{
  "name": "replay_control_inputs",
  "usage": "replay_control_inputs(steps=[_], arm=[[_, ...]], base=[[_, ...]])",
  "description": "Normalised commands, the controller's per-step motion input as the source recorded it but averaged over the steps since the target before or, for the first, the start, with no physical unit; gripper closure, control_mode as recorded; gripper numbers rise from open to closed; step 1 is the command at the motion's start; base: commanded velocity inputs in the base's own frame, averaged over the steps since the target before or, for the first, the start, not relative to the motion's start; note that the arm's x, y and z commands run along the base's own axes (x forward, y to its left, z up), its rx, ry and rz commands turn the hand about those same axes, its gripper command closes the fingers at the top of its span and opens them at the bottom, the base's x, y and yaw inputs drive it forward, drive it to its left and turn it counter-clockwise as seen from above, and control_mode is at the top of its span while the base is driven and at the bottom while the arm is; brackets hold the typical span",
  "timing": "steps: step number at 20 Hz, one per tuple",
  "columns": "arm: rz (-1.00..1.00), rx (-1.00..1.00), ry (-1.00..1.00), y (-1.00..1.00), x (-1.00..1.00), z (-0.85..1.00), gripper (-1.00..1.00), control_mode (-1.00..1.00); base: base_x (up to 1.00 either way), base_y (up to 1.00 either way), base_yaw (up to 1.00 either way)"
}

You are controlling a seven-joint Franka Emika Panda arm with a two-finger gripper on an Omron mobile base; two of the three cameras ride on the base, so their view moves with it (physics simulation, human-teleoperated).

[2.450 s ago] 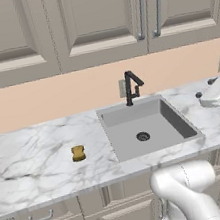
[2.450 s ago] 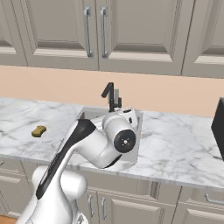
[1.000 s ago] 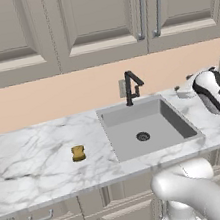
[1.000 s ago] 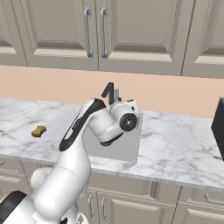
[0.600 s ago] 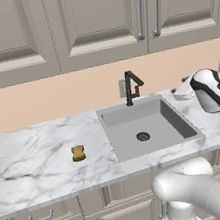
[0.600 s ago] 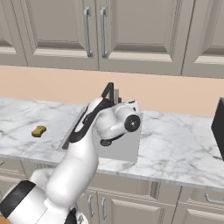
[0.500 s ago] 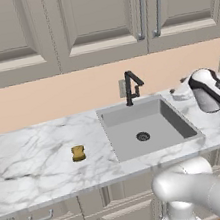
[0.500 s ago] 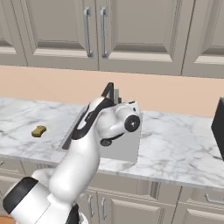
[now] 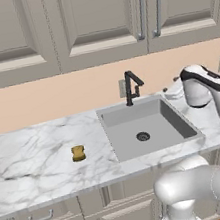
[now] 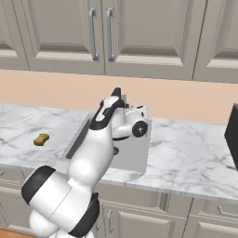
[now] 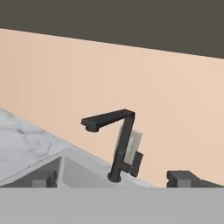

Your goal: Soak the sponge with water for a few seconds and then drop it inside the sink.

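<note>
Sponge sat on the marble counter, well left of the sink; gripper, fingers apart and empty, faced the black faucet before the peach wall

Only the black faucet stands ahead; bare counter surrounds the sponge.

Even, soft rendered light fills all three views, with no glare and no bright hotspots. Shadows are faint: a slight darkening under the upper cabinets and inside the sink. Edges are crisp and straight, though the hand view looks coarser, its faucet slightly soft.
</note>
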Motion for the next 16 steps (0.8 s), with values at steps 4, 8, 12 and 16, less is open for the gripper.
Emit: replay_control_inputs(steps=[4,8,12,16], arm=[[0.00,0.00,0.00,0.00,0.29,-0.11,-1.00,-1.00],[0.01,0.00,0.00,0.08,0.25,-0.09,-1.00,-1.00],[0.06,0.00,-0.01,0.16,0.03,0.00,-1.00,-1.00],[0.09,0.00,-0.01,0.22,0.00,0.00,-1.00,-1.00]], base=[[0.00,0.00,0.00],[0.00,0.00,0.00],[0.00,0.00,0.00],[0.00,0.00,0.00]])
